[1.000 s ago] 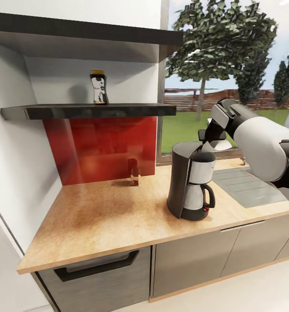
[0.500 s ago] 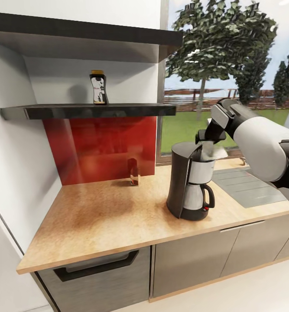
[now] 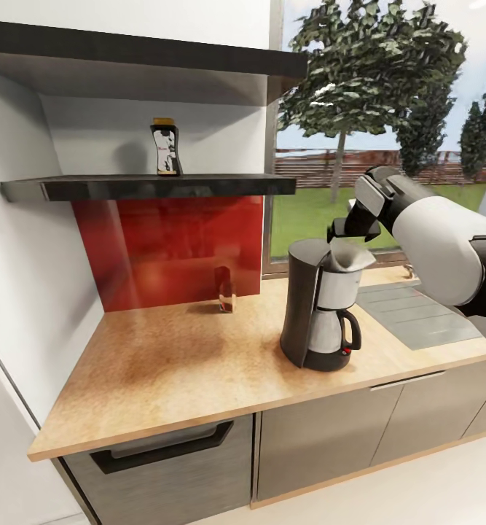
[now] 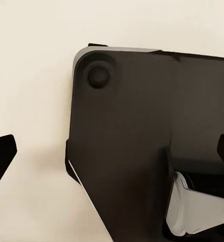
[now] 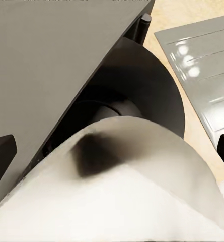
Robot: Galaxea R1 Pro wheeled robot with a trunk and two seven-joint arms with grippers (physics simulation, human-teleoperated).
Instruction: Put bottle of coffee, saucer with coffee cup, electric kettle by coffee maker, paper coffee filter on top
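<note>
- Since a second ago the paper filter (image 3: 350, 256) has settled onto the coffee maker (image 3: 319, 306), right of frame centre.
- We see our right gripper (image 3: 353, 227) just above it, fingers spread, touching nothing.
- Left gripper (image 4: 112, 156): fingertips wide apart at the frame edges.
- Coffee bottle (image 3: 165, 147) stands on the shelf (image 3: 148, 187), upper left.

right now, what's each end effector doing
Left end effector: open, holding nothing.
Right end effector: open over the paper filter resting on the coffee maker.
</note>
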